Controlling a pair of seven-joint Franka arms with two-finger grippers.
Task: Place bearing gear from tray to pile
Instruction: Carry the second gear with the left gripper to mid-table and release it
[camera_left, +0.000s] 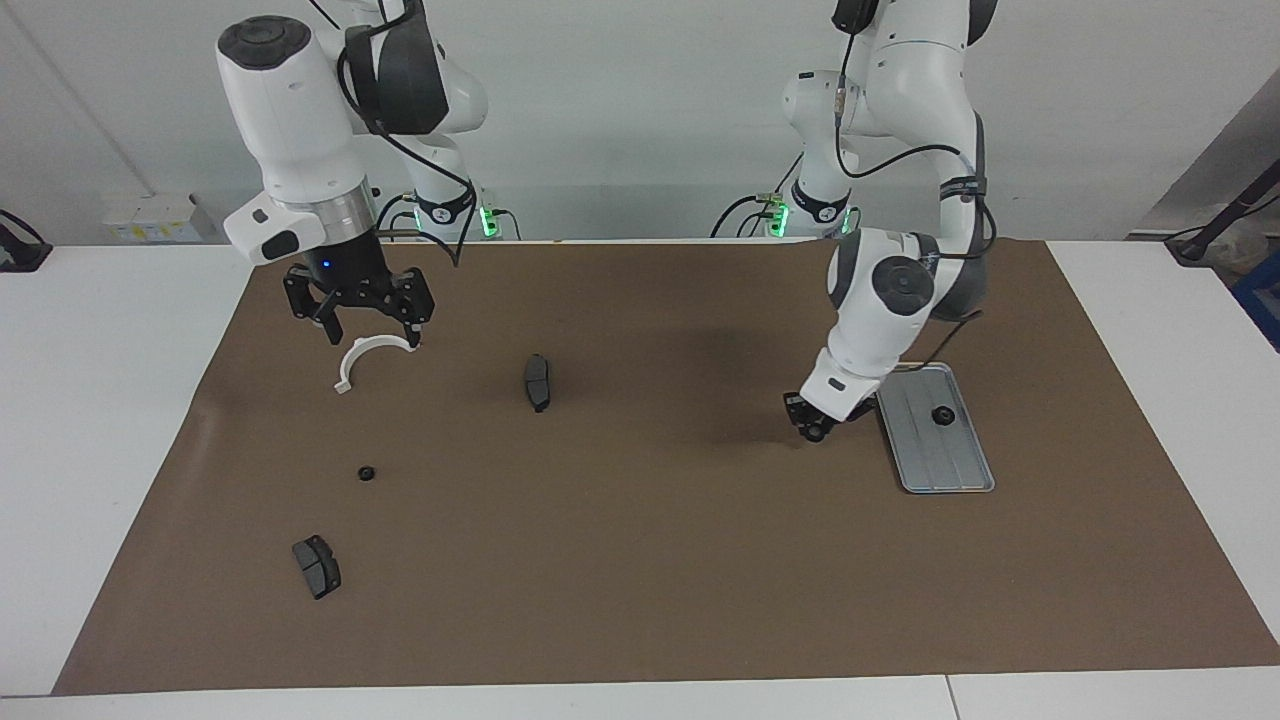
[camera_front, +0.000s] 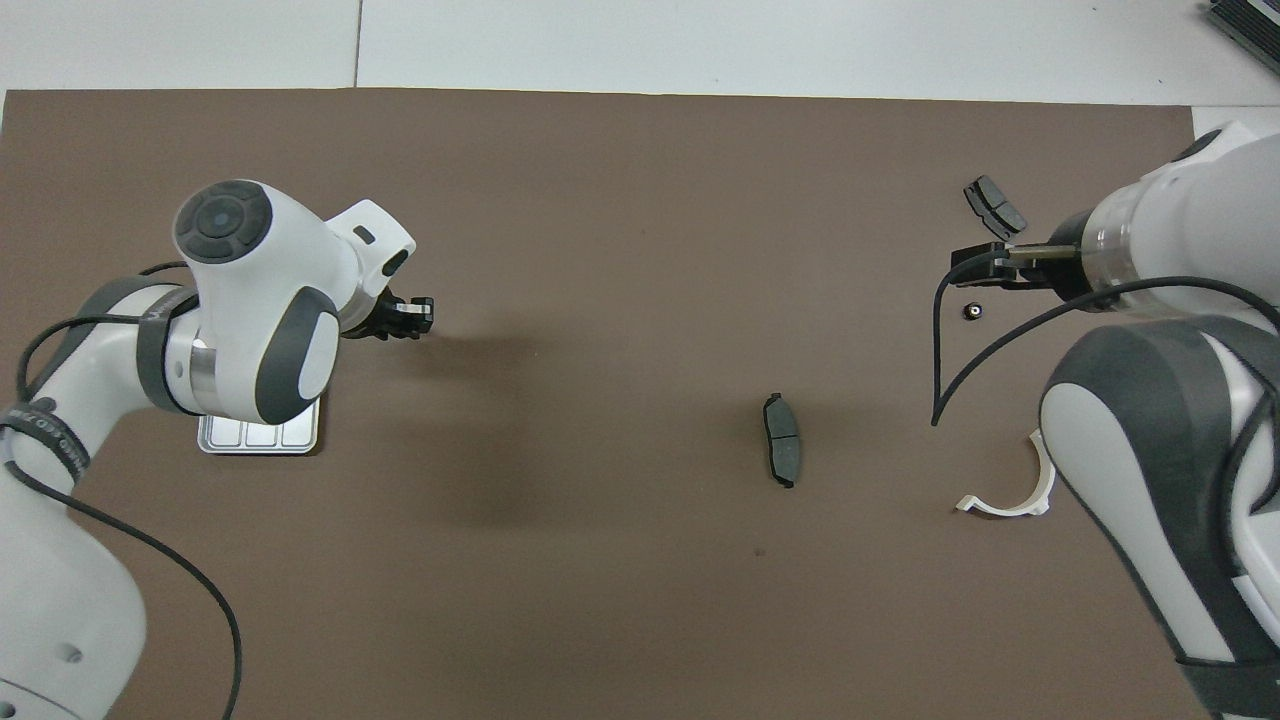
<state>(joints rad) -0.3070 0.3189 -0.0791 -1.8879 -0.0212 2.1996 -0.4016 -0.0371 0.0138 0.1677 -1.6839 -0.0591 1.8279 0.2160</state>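
Small black bearing gear (camera_left: 942, 415) sits in flat ridged silver metal tray (camera_left: 950, 470). Left gripper (camera_left: 812, 425) low just beside tray, grip state unclear. Right gripper (camera_left: 370, 325) open over mat near dark pad, well apart from tray.

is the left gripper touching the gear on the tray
Apart. The facing view shows the left gripper over the brown mat beside the tray, while the gear sits on the tray's ridged floor with bare metal showing between them.
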